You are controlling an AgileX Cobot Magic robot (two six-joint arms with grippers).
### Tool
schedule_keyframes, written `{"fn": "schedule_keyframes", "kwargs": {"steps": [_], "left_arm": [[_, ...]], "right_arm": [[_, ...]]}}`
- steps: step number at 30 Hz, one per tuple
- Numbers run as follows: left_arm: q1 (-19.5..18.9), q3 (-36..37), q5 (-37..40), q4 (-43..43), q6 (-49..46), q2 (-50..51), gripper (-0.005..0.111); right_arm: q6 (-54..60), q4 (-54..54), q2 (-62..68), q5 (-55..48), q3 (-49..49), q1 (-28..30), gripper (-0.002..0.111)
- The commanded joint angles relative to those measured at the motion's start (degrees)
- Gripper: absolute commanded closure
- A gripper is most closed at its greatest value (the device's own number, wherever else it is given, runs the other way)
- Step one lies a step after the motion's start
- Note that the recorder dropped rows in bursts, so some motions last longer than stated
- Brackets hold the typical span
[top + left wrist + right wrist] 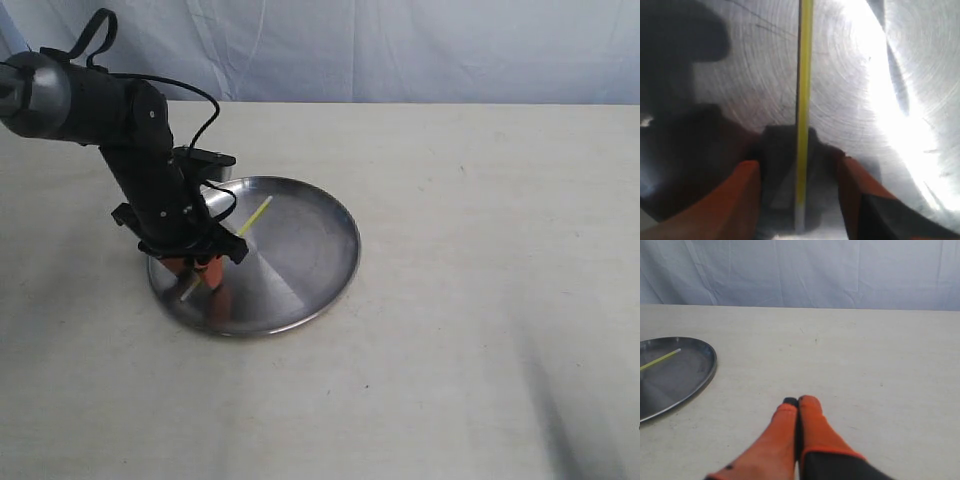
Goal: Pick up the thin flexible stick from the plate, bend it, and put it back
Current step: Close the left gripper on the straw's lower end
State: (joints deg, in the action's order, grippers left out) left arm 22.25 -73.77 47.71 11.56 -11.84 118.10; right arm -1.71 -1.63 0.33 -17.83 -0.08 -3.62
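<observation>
The left gripper stands low over the plate near its left rim. Its orange fingers are spread wide and grip nothing, and they straddle the thin flexible stick, which lies flat and straight on the steel between them, probably so that one squeeze would catch it near that end. The right gripper is clenched on nothing and hangs over bare table well apart from the plate, seemingly waiting to take the stick's other end for the bend. No brand, label or writing can be read anywhere.
</observation>
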Motion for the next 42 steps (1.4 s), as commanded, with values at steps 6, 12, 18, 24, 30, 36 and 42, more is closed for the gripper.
{"fn": "schedule_keyframes", "kwargs": {"steps": [6,12,18,24,30,36,42], "left_arm": [[0.3,-0.1,1.3,-1.1,3.0,1.9,0.083],[0.3,-0.1,2.6,-2.1,2.7,1.9,0.107],[0.3,-0.5,3.3,-4.0,2.7,1.9,0.107],[0.3,-2.3,6.2,-5.1,2.5,1.4,0.107],[1.3,-2.3,5.2,-6.3,2.3,0.9,0.107],[3.1,-2.3,3.5,-6.3,1.7,-0.6,0.107],[3.1,-2.3,3.2,-6.0,1.2,-2.1,0.107]], "right_arm": [[0.3,-0.1,-0.3,0.4,0.1,0.3,0.109],[0.3,-0.1,-0.3,0.4,0.1,0.3,0.109],[0.3,-0.1,-0.3,0.4,0.1,0.3,0.109],[0.3,-0.1,-0.3,0.4,0.1,0.3,0.109],[0.3,-0.1,-0.3,0.4,0.1,0.3,0.109],[0.3,-0.1,-0.3,0.4,0.1,0.3,0.109],[0.3,-0.1,-0.3,0.4,0.1,0.3,0.109]]}}
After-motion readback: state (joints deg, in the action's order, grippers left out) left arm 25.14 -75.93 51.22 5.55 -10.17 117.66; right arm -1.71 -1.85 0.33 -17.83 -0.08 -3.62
